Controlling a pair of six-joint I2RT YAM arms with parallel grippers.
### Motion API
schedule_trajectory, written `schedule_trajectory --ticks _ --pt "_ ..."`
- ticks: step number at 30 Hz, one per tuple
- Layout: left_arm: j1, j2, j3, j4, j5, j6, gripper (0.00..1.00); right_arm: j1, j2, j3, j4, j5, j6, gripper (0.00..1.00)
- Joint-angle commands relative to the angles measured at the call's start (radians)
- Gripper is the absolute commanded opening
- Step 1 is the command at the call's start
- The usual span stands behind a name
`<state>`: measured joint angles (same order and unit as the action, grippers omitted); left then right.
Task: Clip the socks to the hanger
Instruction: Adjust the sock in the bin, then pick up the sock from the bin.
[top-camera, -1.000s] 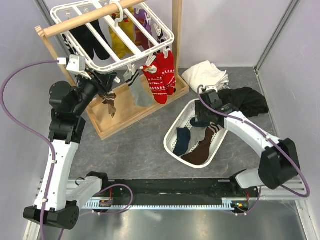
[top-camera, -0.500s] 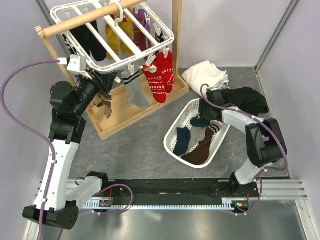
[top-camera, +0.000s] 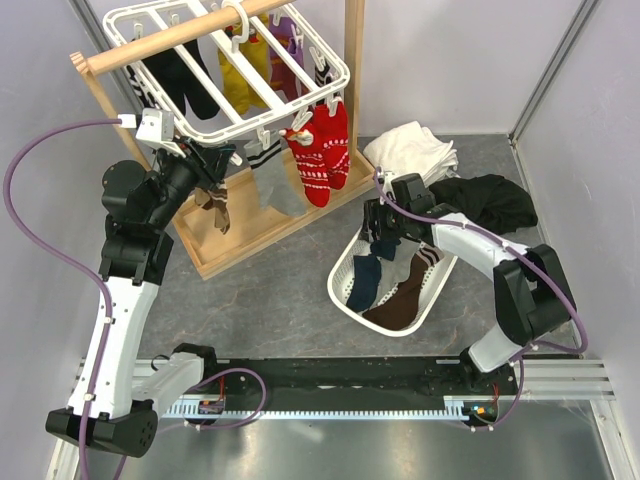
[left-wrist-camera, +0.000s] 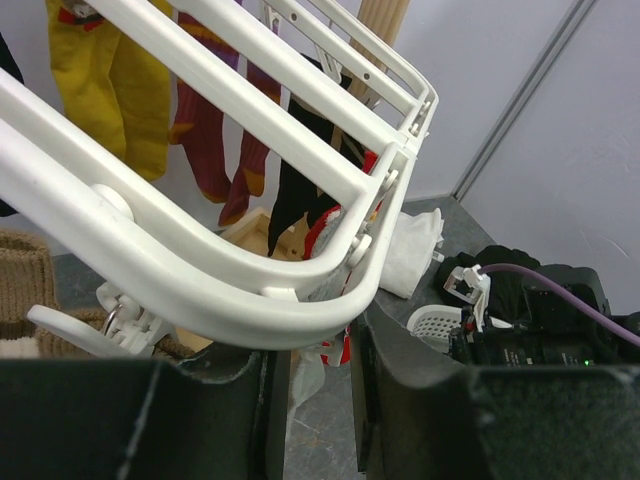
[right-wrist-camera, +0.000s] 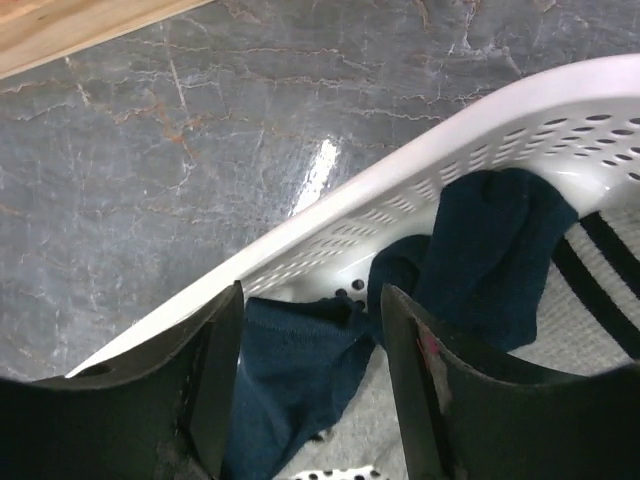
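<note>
The left gripper (left-wrist-camera: 310, 345) is seen narrowly parted under the hanger (left-wrist-camera: 250, 312), hung at the table's (top-camera: 290, 285) far-left corner; any grip is hidden. The right gripper (right-wrist-camera: 312, 300) is spread, empty, at the rim of the white basket (right-wrist-camera: 400, 190).

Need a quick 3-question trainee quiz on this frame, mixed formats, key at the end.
1. True or false: the red patterned socks hang clipped under the hanger.
2. The right gripper is at the rim of the laundry basket. What shows between its fingers? A) navy sock B) yellow sock C) white cloth
3. Which arm's gripper is up at the hanger's corner?

Key
1. True.
2. A.
3. The left gripper.
</note>
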<state>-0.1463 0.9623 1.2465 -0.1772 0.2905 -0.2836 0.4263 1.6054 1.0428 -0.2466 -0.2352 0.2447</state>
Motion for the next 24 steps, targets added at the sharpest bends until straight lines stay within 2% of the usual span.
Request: schedule_trajectory --ticks 1,5,8,18,24 --pt "-0.004 0.013 0.002 0.001 0.010 0.043 0.02 -0.008 -0.076 0.036 -0.086 0.064 -0.053 0.63" --pt "-0.006 0.010 -0.001 0.001 0.009 0.043 0.02 -0.020 -0.145 0.005 -0.086 0.357 0.019 0.55" --pt "-0.006 0.007 -0.002 0.004 0.009 0.041 0.02 -0.030 -0.150 -0.004 -0.088 0.486 0.062 0.54" --pt "-0.010 0.004 -0.010 0.010 0.010 0.037 0.02 -0.069 0.013 -0.018 -0.011 0.574 0.238 0.51" --pt "-0.013 0.000 -0.018 0.013 0.013 0.035 0.02 -0.072 0.094 -0.027 0.053 0.600 0.277 0.47"
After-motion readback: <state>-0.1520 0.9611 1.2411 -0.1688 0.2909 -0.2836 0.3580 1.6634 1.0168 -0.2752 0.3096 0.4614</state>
